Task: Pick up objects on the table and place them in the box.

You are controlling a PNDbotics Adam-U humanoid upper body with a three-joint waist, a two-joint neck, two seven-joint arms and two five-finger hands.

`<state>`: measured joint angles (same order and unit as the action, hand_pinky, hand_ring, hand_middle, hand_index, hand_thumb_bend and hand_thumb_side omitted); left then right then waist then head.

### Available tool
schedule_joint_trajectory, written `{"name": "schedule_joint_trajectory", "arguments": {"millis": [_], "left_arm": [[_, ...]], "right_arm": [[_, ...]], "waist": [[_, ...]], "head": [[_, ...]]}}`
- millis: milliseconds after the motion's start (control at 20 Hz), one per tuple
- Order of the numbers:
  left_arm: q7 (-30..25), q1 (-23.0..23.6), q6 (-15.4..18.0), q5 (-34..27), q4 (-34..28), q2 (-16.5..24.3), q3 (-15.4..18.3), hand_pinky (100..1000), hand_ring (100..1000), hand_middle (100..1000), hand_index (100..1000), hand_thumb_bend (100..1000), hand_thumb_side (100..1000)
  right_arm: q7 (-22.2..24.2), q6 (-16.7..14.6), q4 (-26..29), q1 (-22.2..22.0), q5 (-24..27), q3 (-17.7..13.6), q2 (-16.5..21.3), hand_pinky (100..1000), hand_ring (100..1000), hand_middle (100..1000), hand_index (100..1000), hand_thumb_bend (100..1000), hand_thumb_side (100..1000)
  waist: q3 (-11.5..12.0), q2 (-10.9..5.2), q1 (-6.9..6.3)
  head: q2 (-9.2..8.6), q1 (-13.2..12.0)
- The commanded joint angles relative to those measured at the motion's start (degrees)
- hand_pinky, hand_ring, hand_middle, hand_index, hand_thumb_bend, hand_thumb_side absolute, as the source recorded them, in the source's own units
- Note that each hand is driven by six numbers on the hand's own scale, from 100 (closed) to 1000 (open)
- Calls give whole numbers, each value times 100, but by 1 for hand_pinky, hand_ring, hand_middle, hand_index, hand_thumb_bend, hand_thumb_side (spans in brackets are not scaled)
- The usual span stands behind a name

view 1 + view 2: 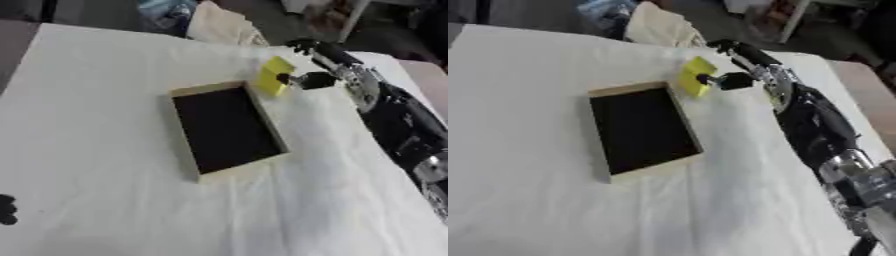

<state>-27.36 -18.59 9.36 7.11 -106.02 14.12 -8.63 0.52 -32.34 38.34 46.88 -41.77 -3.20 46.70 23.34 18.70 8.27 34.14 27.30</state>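
Note:
A shallow wooden box (273,129) with a dark inside lies in the middle of the white-covered table (105,100). A yellow block (275,75) stands on the table just beyond the box's far right corner. My right hand (317,65) comes in from the right and reaches for the block with thumb and fingers open. At the lower left edge of the left eye view only the dark fingertips of my left hand (7,209) show.
A cream cloth bundle (223,26) and a bluish bag (166,12) lie beyond the table's far edge. Chair or table legs (785,20) stand at the back right. White cloth spreads wide to the left of and in front of the box.

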Motion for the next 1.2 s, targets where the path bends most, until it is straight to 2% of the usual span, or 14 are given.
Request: {"name": "schedule_joint_trajectory", "arguments": {"millis": [50,300,600,650,750,800,900,1050,1200], "left_arm": [[-8,-60,19,26,-109,17,10,799,562,567,722,204,925],[-12,-56,20,27,-108,12,9,799,562,567,722,204,926],[-17,-52,18,26,-106,7,8,800,562,567,722,205,926],[-17,-52,18,25,-106,6,8,800,562,567,722,205,926],[-18,-52,16,24,-106,5,8,800,562,567,722,205,926],[-19,-50,15,24,-105,5,8,800,562,568,722,205,926],[-22,-48,14,23,-104,4,6,800,562,568,722,205,925],[-22,-43,11,20,-102,2,9,801,562,568,723,205,925],[-22,-33,6,19,-98,1,11,801,562,568,722,205,924]], "right_arm": [[-141,33,-54,45,-96,-15,250,835,877,908,994,466,780],[-91,-35,-118,73,-145,22,196,817,853,905,989,444,814],[245,-280,-149,99,-123,52,128,788,811,882,971,397,825],[288,-310,-151,103,-113,46,126,756,743,833,948,350,725],[352,-394,-132,105,-99,41,122,733,691,805,938,331,677],[371,-426,-124,106,-93,37,121,716,623,774,927,315,609],[381,-490,-96,109,-73,27,123,685,554,732,915,311,519],[343,-568,-29,113,-34,16,130,649,488,681,902,309,409],[305,-643,76,114,29,14,146,637,468,646,887,306,377]], "waist": [[-16,-88,-28],[-14,-85,-38],[-26,-81,-42],[-29,-82,-42],[-39,-85,-41],[-43,-86,-40],[-53,-91,-39],[-72,-101,-43],[-97,-117,-45]], "head": [[-80,18],[-86,37],[-84,45],[-85,45],[-82,49],[-80,51],[-79,51],[-74,50],[-62,49]]}}
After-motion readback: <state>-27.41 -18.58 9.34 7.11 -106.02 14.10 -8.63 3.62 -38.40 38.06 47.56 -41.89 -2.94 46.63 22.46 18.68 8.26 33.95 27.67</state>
